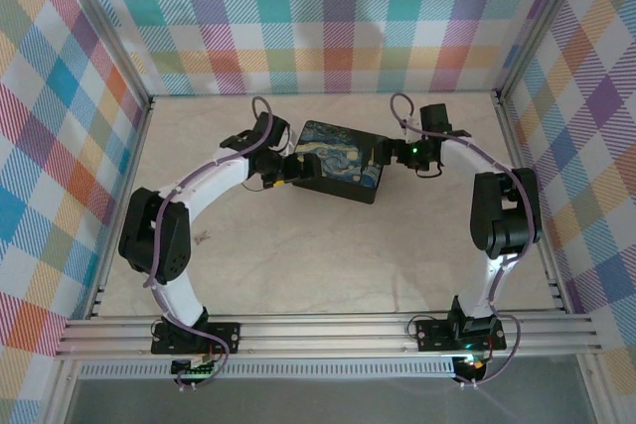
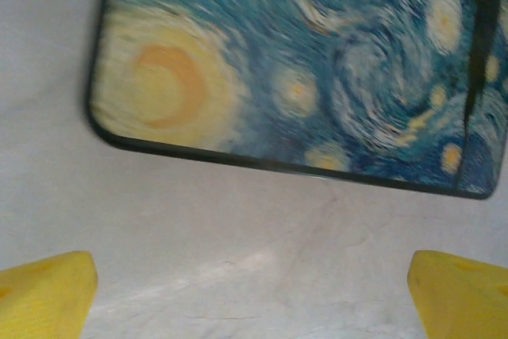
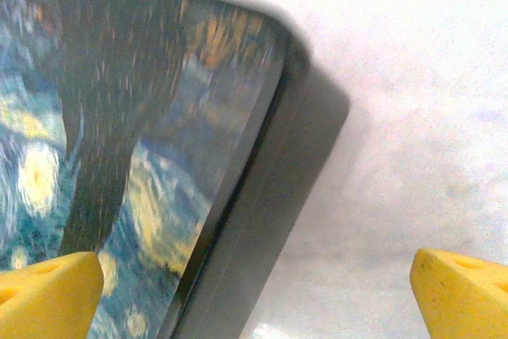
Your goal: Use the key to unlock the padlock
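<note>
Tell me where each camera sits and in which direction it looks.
Top external: above and behind the arm bases, looking down on the table; both arms show, the left gripper and right gripper flanking the painted box.
Left wrist: on the left wrist, looking down past its spread yellow pads at a lid corner and bare table.
Right wrist: on the right wrist, looking past its spread yellow pads at another lid corner and the dark side wall.
Shared: all three see the box.

Left gripper (image 2: 254, 298), right gripper (image 3: 254, 298): jaws wide.
</note>
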### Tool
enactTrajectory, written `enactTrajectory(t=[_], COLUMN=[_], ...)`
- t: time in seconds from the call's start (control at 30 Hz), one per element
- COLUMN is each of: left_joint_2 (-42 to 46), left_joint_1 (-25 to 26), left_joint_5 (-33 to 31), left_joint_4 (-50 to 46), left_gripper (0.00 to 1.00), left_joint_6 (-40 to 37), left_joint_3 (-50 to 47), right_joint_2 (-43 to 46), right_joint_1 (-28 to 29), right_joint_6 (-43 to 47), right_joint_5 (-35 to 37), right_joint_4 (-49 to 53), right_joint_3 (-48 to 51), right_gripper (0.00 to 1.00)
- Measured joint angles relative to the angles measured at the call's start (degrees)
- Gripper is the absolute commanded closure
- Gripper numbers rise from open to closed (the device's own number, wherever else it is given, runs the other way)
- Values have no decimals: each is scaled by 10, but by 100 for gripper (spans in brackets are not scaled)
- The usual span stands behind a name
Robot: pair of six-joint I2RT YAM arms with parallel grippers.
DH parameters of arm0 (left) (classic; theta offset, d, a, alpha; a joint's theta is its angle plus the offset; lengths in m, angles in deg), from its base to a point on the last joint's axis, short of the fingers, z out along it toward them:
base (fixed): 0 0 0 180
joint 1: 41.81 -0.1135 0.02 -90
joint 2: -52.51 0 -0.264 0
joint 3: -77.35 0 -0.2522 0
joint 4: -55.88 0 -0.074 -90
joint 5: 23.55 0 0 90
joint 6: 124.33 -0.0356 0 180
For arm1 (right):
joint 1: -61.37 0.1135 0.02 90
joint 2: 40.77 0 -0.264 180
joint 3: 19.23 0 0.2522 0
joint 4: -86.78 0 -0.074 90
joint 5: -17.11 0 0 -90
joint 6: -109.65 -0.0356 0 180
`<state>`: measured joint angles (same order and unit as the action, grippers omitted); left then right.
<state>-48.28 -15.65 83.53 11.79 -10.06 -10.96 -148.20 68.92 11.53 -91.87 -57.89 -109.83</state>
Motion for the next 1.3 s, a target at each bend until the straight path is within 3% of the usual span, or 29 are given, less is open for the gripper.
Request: enactTrajectory(t=[0.27, 0.57, 0.83, 1.1, 1.3], left_joint_2=[-42, -108, -181, -227, -231], left_joint_1=[7, 7, -5, -22, -23], left_joint_5=[19, 24, -2, -38, -47], left_joint_4=[42, 37, -11, -43, -45], left_gripper=[0, 0, 0, 0, 0], left_joint_6=[50, 64, 66, 63, 55], left_joint_3=[16, 87, 192, 290, 298], right_joint_2=[-105, -159, -57, 103, 120], right_joint_1=[-9, -1, 18, 104, 139], right_joint_6=[-5, -14, 0, -45, -64], right_joint_5=[-26, -93, -155, -205, -209], right_joint_4=[-58, -80, -117, -167, -174], right_joint_3=[-135, -147, 16, 198, 216], right_gripper=[1, 8, 11, 10, 8])
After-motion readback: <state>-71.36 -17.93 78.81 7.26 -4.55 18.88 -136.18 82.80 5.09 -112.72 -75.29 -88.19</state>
